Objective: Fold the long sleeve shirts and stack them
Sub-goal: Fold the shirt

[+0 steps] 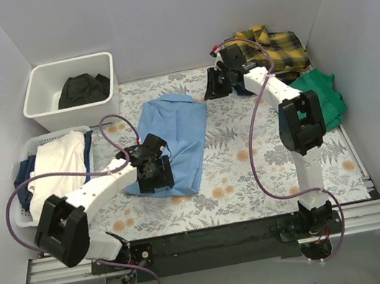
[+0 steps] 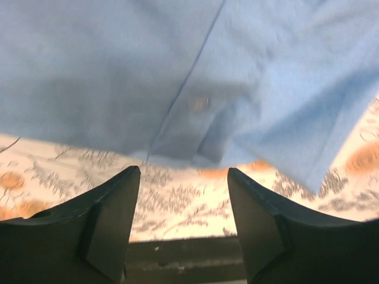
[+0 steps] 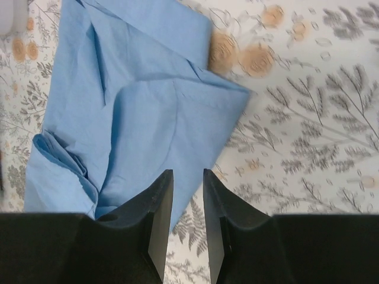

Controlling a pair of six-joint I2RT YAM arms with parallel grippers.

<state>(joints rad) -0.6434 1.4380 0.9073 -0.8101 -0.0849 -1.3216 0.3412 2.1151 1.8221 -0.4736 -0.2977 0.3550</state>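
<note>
Fingers (image 2: 109,207) of the left gripper (image 2: 183,171) stand apart with only the floral tablecloth (image 1: 267,165) between them. The hem of the light blue shirt (image 1: 177,133) lies just ahead at their 12 o'clock. This shirt is mid-table, partly folded, with its long axis running 12 to 6. The left gripper sits at its 7 o'clock edge, so I judge it the nearer arm for the next fold. The right gripper (image 3: 187,173) hovers off the shirt's 2 o'clock corner, its fingers narrowly apart and empty. The plaid shirt (image 1: 272,44) is heaped at the table's 1 o'clock, beside the green T-shirt (image 1: 321,94). The basket (image 1: 20,207) at 9 o'clock holds white and dark cloth. The bin (image 1: 38,83) at 11 o'clock holds a black garment (image 1: 83,90).
</note>
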